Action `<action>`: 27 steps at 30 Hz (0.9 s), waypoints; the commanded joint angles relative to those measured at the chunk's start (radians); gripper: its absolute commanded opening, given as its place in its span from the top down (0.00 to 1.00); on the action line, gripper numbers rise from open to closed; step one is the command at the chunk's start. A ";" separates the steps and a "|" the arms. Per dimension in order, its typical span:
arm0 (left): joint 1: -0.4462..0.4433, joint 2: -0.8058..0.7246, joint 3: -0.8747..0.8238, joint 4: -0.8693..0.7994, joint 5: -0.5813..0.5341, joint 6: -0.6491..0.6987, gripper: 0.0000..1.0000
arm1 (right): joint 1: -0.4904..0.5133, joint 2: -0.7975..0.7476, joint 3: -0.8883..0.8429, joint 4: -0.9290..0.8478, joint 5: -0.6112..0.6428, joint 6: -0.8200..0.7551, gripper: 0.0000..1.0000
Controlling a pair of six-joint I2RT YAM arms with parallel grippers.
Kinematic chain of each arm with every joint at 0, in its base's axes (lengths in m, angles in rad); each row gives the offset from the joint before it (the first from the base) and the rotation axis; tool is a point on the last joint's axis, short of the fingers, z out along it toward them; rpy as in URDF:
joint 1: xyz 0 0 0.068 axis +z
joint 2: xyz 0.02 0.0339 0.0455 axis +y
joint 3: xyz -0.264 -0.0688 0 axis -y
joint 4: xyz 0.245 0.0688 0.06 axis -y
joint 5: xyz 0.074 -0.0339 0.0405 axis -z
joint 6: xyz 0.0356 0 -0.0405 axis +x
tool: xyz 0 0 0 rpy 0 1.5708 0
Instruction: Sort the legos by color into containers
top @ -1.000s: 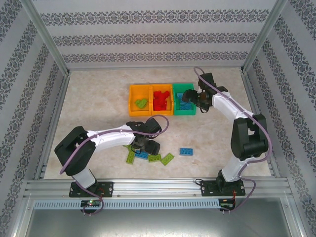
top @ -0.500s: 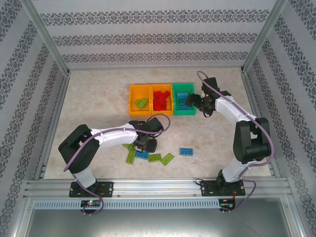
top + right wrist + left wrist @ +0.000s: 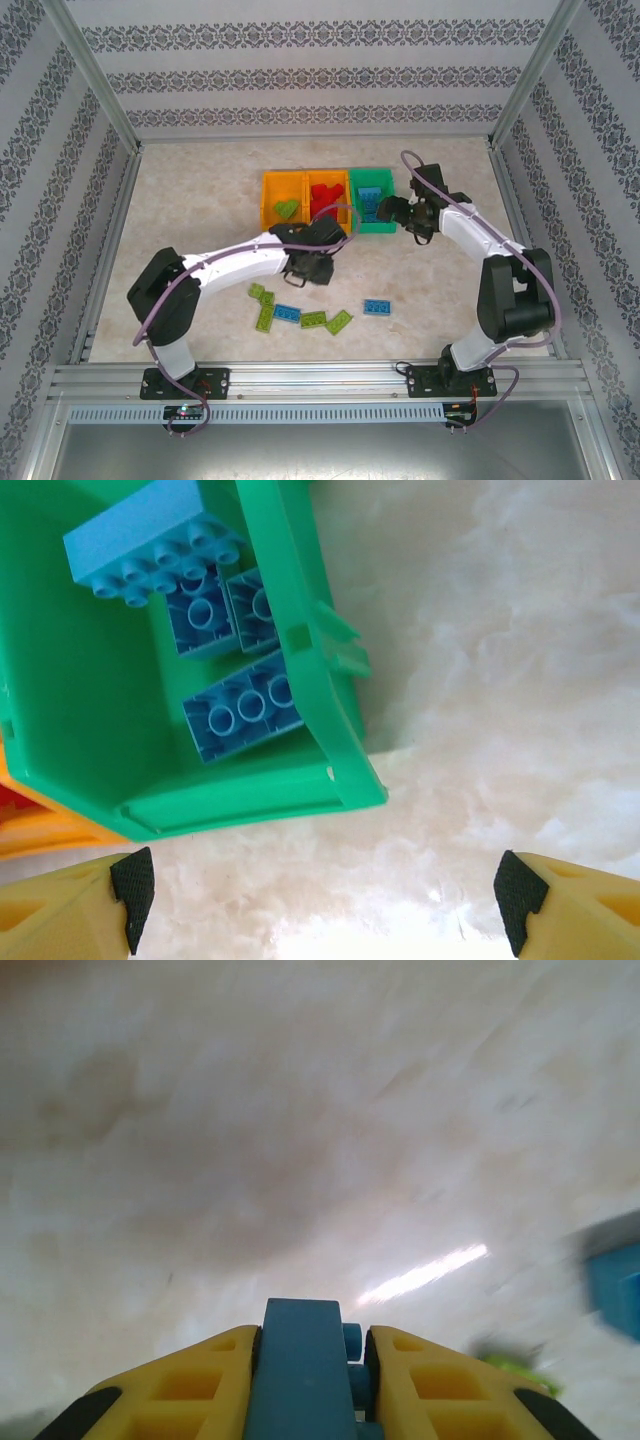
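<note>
Three small open-topped plastic bins stand in a row on the pale marbled table [image 3: 180,200] in the overhead view. The left orange bin [image 3: 265,205] holds one light green brick [image 3: 287,209], the middle orange bin [image 3: 328,175] holds red bricks [image 3: 322,200], and the green bin [image 3: 372,228] holds blue bricks [image 3: 370,200]. The left gripper [image 3: 318,262] hangs over the table just in front of the orange bins. The right gripper [image 3: 393,212] is at the green bin's near right corner. Nearer the arm bases lie five loose light green bricks [image 3: 313,320] and two loose blue bricks [image 3: 377,306], all flat on the table.

In the left wrist view, the yellow fingers [image 3: 190,1385] are clenched on a blue studded plastic brick [image 3: 300,1360] above blurred bare table. A blue smear sits at the right edge and a green one low on the right.

In the right wrist view, the black-tipped yellow fingers [image 3: 60,905] are spread wide with nothing between them, over bare table just beside the green bin. Inside the bin, a lighter blue brick lies on its side over darker blue ones. An orange bin's edge touches it at the lower left.
</note>
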 commanded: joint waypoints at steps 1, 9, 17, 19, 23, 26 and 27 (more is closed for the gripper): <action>0.022 0.086 0.174 -0.048 -0.008 0.102 0.72 | -0.014 -0.072 -0.068 0.023 -0.007 -0.037 0.09; 0.125 0.418 0.730 -0.140 0.098 0.164 0.72 | -0.022 -0.226 -0.220 -0.039 0.012 -0.038 0.10; 0.166 0.657 1.096 -0.148 0.164 0.168 0.71 | -0.010 -0.341 -0.372 -0.059 -0.062 0.042 0.12; 0.174 0.673 1.098 -0.107 0.175 0.158 0.71 | 0.003 -0.365 -0.391 -0.077 -0.087 0.056 0.12; 0.180 0.694 1.098 -0.044 0.190 0.153 0.67 | 0.064 -0.400 -0.413 -0.120 -0.082 0.094 0.12; 0.183 0.709 1.101 -0.007 0.189 0.142 0.61 | 0.116 -0.413 -0.431 -0.123 -0.064 0.127 0.11; 0.185 0.713 1.104 0.001 0.189 0.136 0.59 | 0.127 -0.416 -0.438 -0.120 -0.059 0.138 0.11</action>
